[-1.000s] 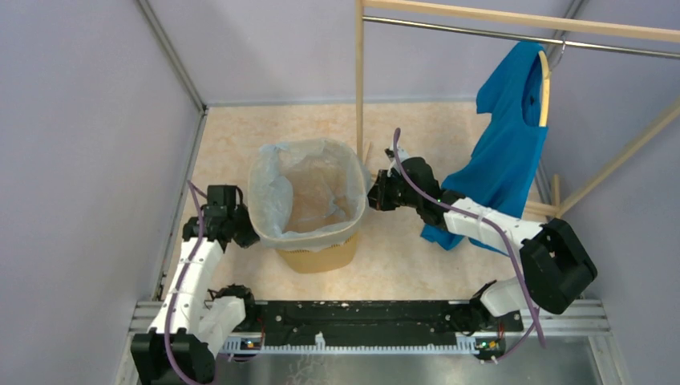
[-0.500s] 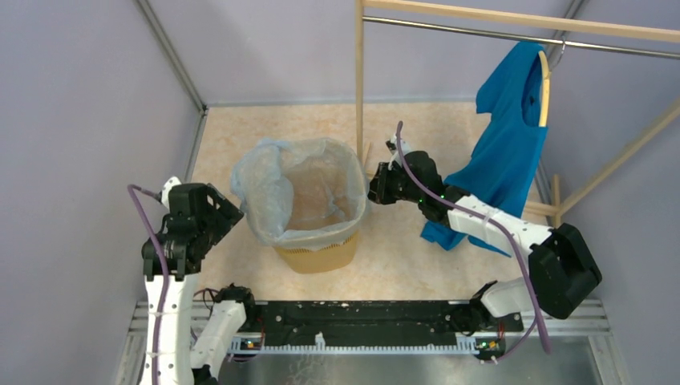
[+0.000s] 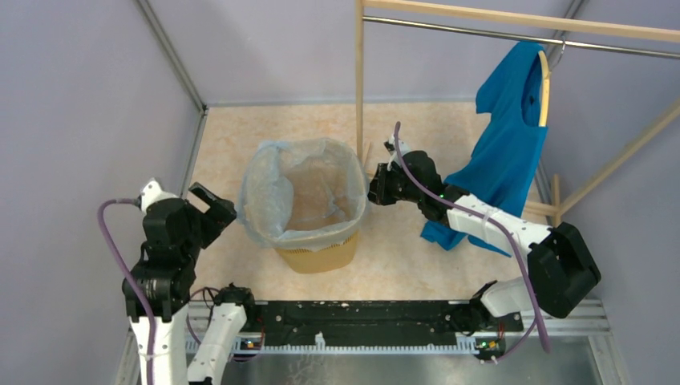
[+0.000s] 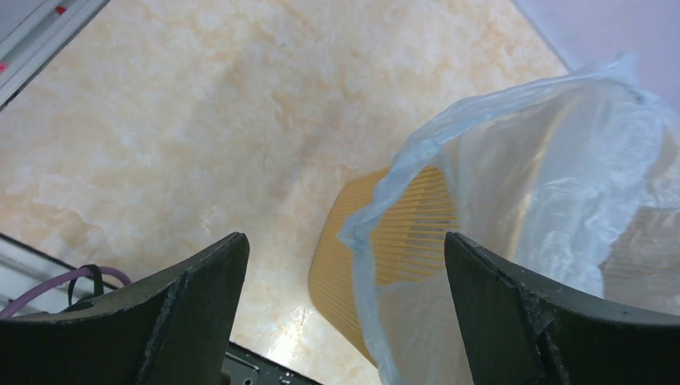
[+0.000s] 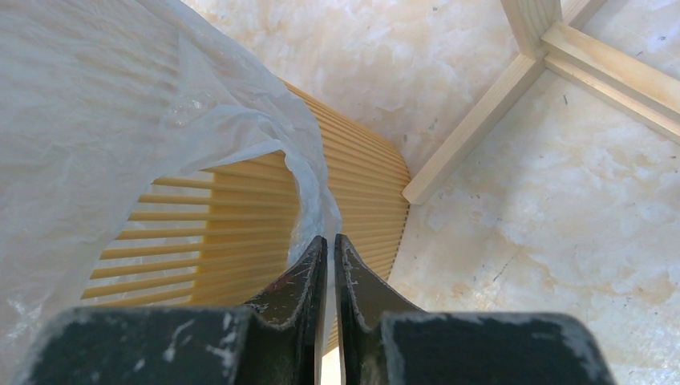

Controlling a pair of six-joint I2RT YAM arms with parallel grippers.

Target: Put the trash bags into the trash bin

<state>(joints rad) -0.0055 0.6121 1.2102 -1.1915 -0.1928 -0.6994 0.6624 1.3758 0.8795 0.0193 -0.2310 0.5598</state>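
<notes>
The yellow-orange trash bin [image 3: 317,255] stands on the floor between my arms. A translucent pale blue trash bag [image 3: 277,196] lines it, with its mouth draped over the rim. My left gripper [image 3: 212,208] is open and raised just left of the bag, apart from it. In the left wrist view the bag's loose edge [image 4: 401,176] and the bin's ribbed wall [image 4: 401,241] show beyond the wide jaws of the left gripper [image 4: 341,241]. My right gripper [image 3: 374,193] is at the bin's right rim. It [image 5: 330,245] is shut on the bag's edge [image 5: 309,172].
A wooden rack post [image 3: 358,80] rises just behind the right gripper, and its base bars [image 5: 481,128] lie on the floor by the bin. A bright blue shirt [image 3: 509,152] hangs on the rack at the right. Grey walls close in the left and back.
My left gripper has let go of the bag's left edge, opened wide and pulled back to the left and up. That edge has sagged outward a little. The right gripper has stayed at the right rim.
</notes>
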